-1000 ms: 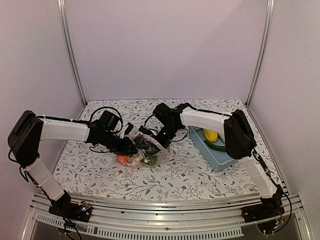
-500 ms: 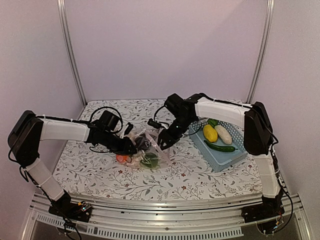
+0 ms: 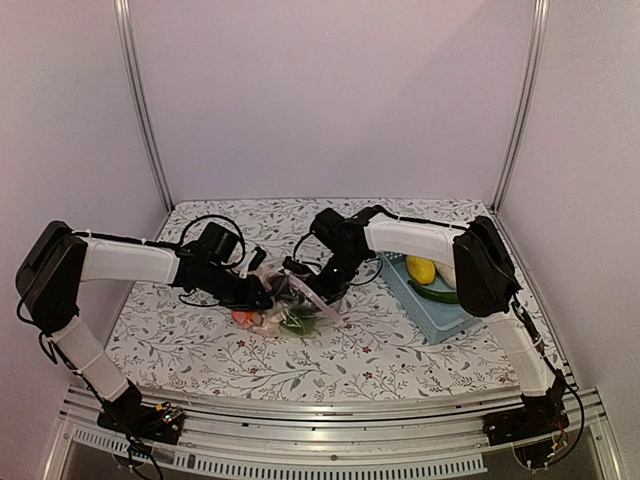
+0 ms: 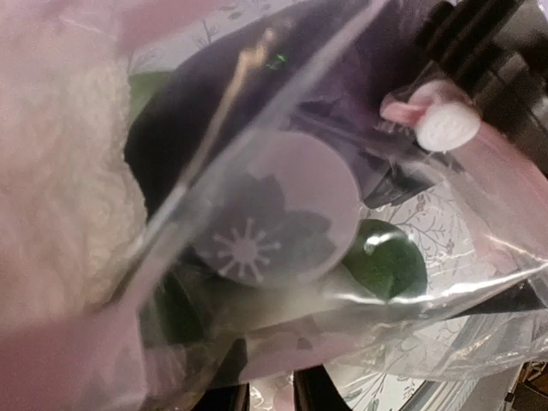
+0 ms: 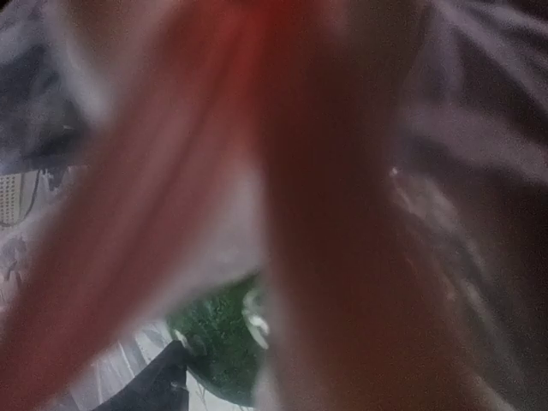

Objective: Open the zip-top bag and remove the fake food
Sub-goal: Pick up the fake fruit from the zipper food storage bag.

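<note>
The clear zip-top bag [image 3: 290,303] lies crumpled at mid-table, with fake food inside: an orange piece [image 3: 243,317] and a green piece [image 3: 298,322]. My left gripper [image 3: 262,292] is shut on the bag's left edge. In the left wrist view the plastic film [image 4: 282,334] runs between its fingertips [image 4: 224,396]. Behind the film are a dark purple eggplant [image 4: 274,205], white cauliflower [image 4: 51,197] and the pink zip slider [image 4: 445,127]. My right gripper [image 3: 320,288] is open at the bag's mouth. Its view is blurred pink plastic, with one fingertip [image 5: 158,377] beside a green piece [image 5: 227,342].
A light-blue basket [image 3: 432,322] stands to the right of the bag, holding a yellow piece [image 3: 421,270] and a green cucumber [image 3: 432,292]. Metal posts [image 3: 140,100] rise at the back corners. Cables trail behind both wrists.
The right arm shifted a little toward the basket and back, staying at the bag's mouth, and its jaws now stand wider. The left arm kept its hold and place.
</note>
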You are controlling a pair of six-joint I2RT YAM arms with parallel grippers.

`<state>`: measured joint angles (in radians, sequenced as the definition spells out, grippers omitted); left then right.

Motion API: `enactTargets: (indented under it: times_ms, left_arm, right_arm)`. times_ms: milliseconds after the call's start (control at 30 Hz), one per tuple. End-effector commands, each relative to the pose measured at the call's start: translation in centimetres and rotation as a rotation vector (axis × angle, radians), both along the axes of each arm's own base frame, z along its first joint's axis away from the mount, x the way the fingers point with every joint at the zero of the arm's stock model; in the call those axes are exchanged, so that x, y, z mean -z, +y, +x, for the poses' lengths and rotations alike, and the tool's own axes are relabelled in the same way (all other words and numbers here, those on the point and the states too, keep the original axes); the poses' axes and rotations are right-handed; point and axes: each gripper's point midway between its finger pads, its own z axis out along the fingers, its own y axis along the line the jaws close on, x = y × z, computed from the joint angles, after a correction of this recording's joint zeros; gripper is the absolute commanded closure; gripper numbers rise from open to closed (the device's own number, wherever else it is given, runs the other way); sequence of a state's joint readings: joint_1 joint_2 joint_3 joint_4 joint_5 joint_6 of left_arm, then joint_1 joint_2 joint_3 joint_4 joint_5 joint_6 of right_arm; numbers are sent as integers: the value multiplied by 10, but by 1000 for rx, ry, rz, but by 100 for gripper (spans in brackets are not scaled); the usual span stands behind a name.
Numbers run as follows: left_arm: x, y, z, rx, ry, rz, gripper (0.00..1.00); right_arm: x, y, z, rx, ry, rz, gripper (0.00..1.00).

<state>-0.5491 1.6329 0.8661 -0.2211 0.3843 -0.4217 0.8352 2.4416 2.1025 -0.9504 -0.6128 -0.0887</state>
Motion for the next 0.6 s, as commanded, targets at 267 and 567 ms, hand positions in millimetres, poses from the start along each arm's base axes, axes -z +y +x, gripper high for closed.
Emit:
enactTargets:
  times_ms: [267, 567]
  left_arm:
    - [11, -2, -5, 7, 22, 4, 82]
    - [9, 0, -8, 6, 24, 1, 82]
  right_arm:
    - [45, 4, -28, -83, -29, -135, 15]
    - [45, 12, -23, -67, -74, -132, 30]
